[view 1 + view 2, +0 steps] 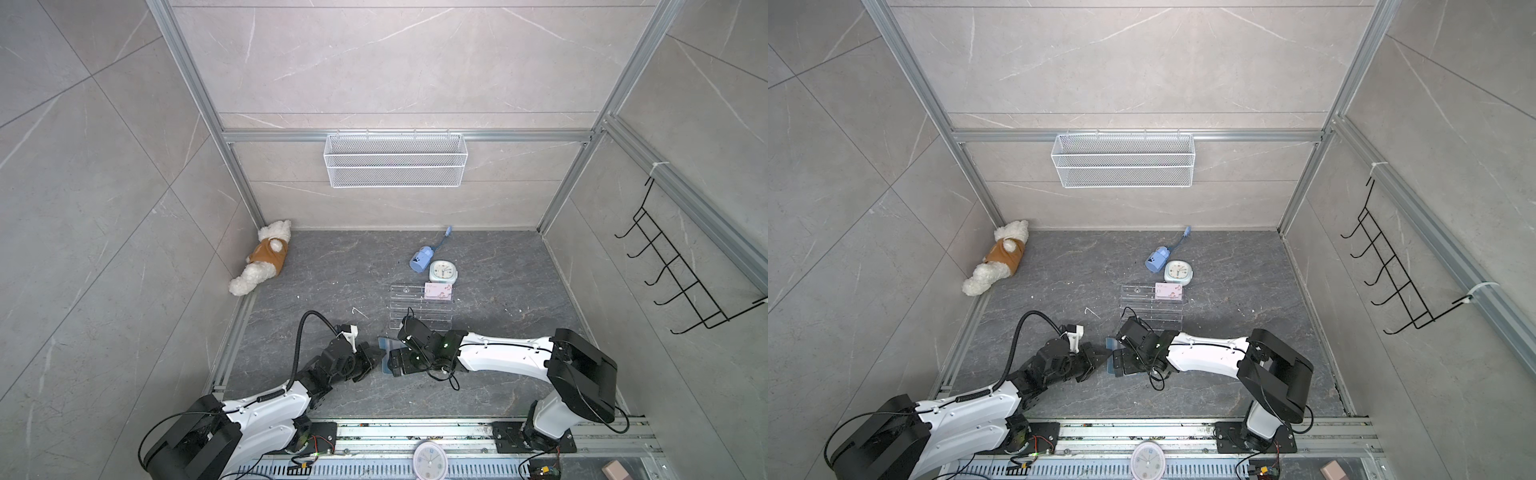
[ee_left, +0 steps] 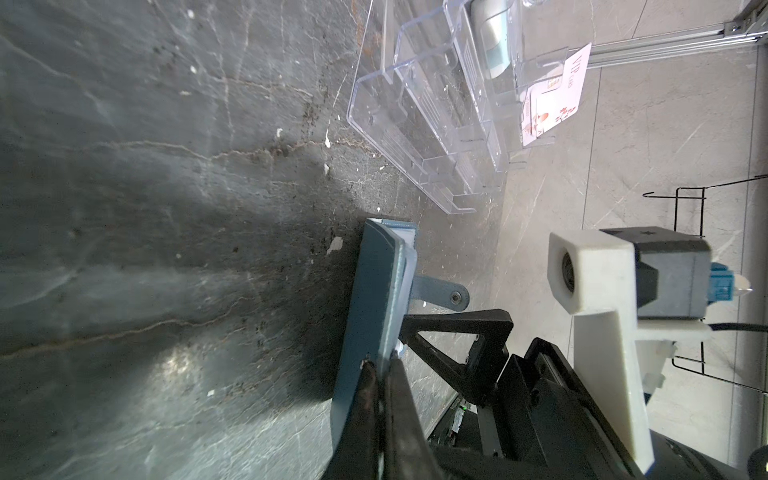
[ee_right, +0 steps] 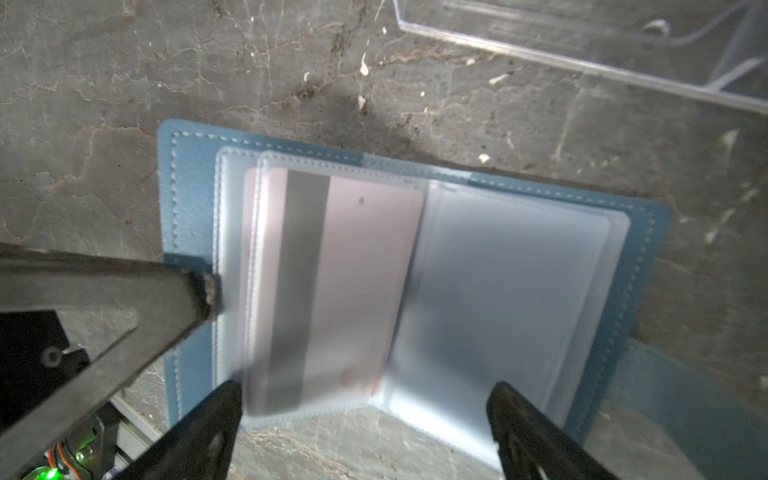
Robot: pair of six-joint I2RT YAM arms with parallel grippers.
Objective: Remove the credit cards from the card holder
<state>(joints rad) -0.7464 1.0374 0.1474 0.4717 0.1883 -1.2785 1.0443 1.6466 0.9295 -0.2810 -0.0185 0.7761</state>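
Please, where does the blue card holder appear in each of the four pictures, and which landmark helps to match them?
In a top view: the card holder is low centre, between the arms.
In a top view: low centre again, between the arms.
Left wrist: seen edge-on, lower middle.
Right wrist: lying open, filling the centre.
Shared landmark: the clear rack just beyond it.

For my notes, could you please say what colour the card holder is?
The card holder is dusty blue, pale-stitched, clearest in the right wrist view.
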